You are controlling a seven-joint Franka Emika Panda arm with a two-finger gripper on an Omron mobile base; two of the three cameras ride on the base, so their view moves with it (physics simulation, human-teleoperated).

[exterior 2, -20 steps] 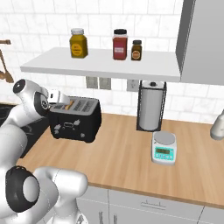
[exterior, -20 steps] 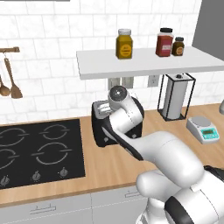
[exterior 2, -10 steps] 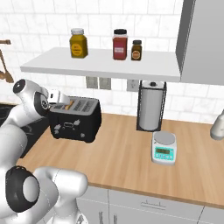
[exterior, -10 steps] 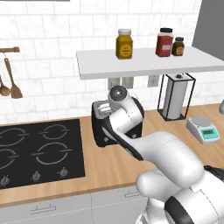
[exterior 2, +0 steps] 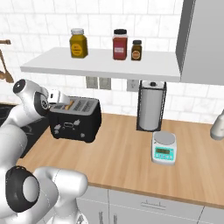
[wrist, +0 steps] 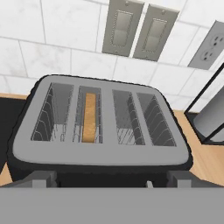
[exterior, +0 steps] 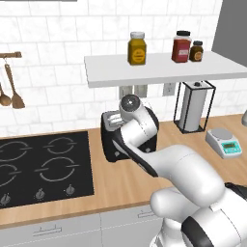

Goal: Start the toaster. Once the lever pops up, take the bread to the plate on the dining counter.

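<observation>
This is a kitchen. A black stove top [exterior: 41,166] sits in a long wood worktop [exterior 2: 127,157] with white tiles behind. A toaster [exterior 2: 75,119] and a small kitchen scale [exterior 2: 164,148] stand on it. Jars [exterior 2: 119,44] sit on a white shelf [exterior 2: 105,64]. Wooden spoons [exterior: 12,89] hang on the wall.

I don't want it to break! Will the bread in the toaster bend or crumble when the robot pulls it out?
Probably stiff enough: the bread is a thin slice standing upright in the toaster. Its thin edge may crumble if squeezed hard. It looks light, so it should lift easily.
</observation>
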